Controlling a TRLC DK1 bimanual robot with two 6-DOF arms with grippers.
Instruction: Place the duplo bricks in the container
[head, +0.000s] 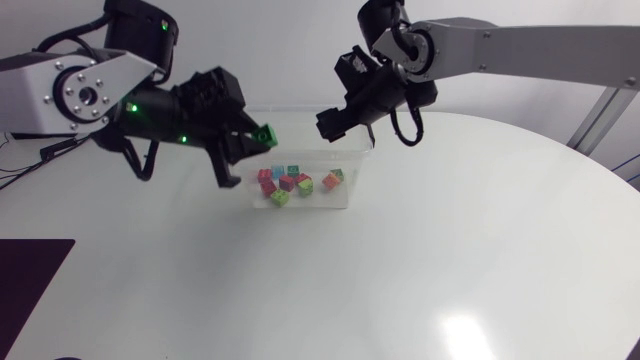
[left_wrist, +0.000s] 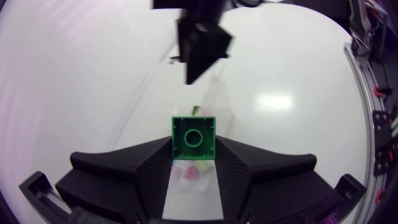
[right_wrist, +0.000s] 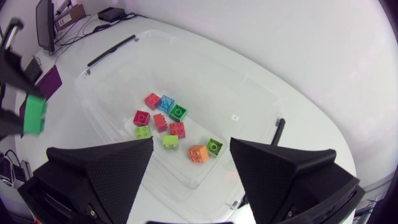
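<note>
Head view: drop step, nearly there

Left jaws pinch a green Duplo brick (head: 266, 134) above one end of the clear plastic container (head: 352, 196), other bricks (head: 290, 183) already inside. Right jaws hang spread, empty. Next (a judgement): centre over the opening, then release. No legible print.

The head camera is looking down on the whole bench (head: 420, 270) from above. Each wrist camera is peering closely past the left hand (left_wrist: 193, 155) or right hand (right_wrist: 191, 146) into the container (right_wrist: 211, 68) (all views are sharing it).
</note>
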